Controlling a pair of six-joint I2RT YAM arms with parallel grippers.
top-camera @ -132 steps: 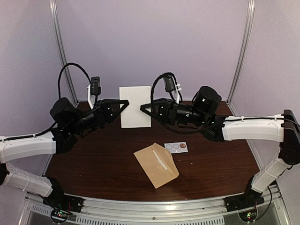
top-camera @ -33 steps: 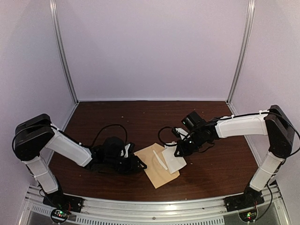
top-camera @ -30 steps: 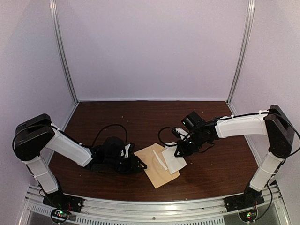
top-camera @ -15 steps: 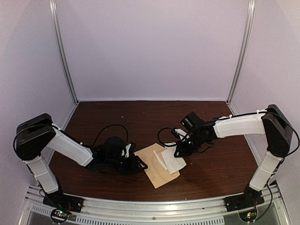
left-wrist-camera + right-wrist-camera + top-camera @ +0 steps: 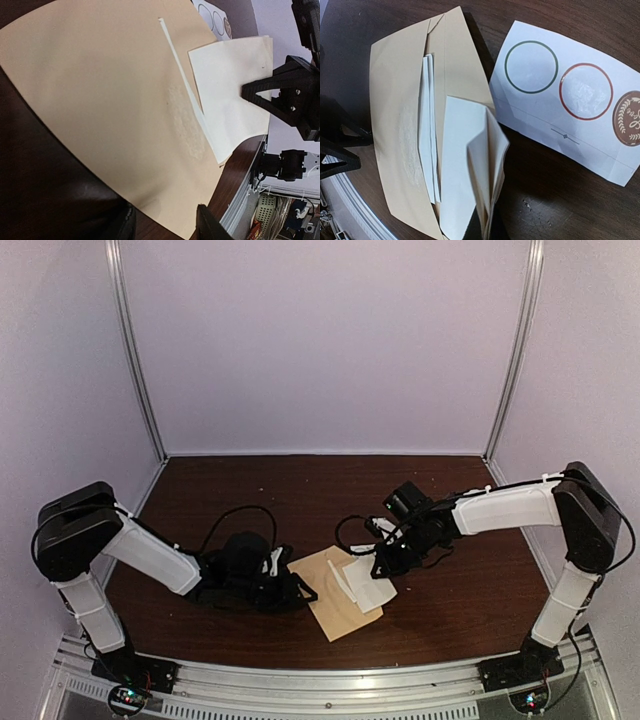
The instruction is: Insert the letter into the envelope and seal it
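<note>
Brown table (image 5: 450, 625), lilac walls (image 5: 330, 340); right claw (image 5: 379, 564) pinches letter (image 5: 367, 585), left claw (image 5: 303, 592) part open.

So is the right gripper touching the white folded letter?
Touching. The left wrist view shows the right gripper pinched onto the edge of the letter with no gap; its own camera shows the paper in its grip.

A robotics lab booth. Lilac walls (image 5: 320, 340) and aluminium posts (image 5: 135, 350) enclose the table (image 5: 300, 480); a metal rail (image 5: 330, 680) lines its near edge.
</note>
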